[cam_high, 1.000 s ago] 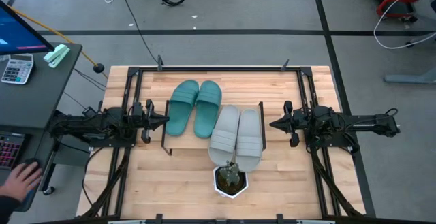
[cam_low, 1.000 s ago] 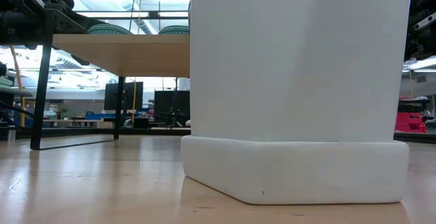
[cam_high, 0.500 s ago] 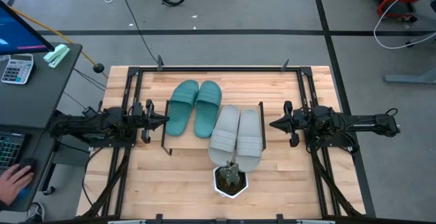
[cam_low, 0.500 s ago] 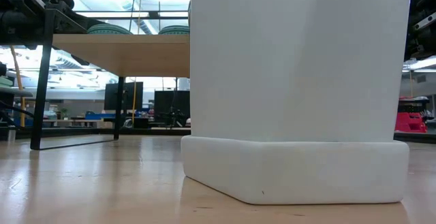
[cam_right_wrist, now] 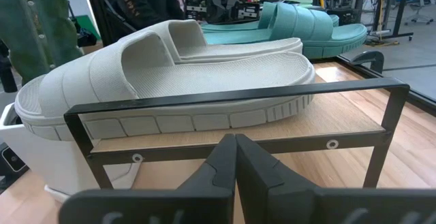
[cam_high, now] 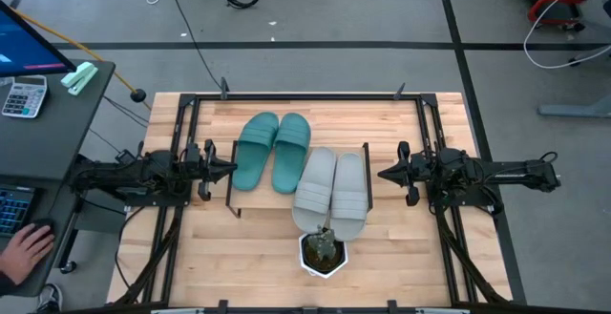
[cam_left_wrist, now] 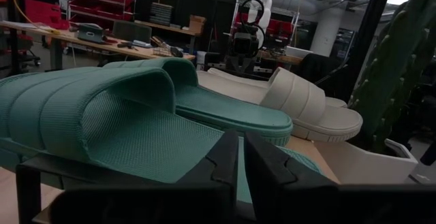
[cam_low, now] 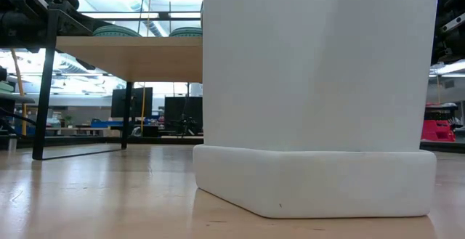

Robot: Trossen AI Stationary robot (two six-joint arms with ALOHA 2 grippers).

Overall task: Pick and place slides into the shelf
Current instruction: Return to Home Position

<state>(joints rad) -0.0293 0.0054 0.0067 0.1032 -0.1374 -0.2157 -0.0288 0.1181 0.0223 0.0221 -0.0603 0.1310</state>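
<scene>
The shelf (cam_high: 260, 199) stands at the table's middle. On its board the teal slides (cam_high: 272, 152) lie side by side on their soles at the far left. The grey slides (cam_high: 331, 190) lie at the near right, with their near ends past the board's edge. My left gripper (cam_high: 232, 169) hovers level at the shelf's left end, shut but for a hairline slit, and points at the teal slide (cam_left_wrist: 102, 115). My right gripper (cam_high: 380, 173) hovers level at the shelf's right end, shut, and points at the grey slide (cam_right_wrist: 170, 74). Neither touches anything.
A white pot (cam_high: 323, 252) with a cactus stands on the table just near of the grey slides and fills the low view (cam_low: 312, 86). Black frame rails (cam_high: 181, 190) run along the table's sides. A desk with a calculator (cam_high: 24, 94) and a person's hand (cam_high: 24, 252) is at the left.
Both arms and all the slides have kept still. Only the person's hand on the desk left of the table has shifted a little.
</scene>
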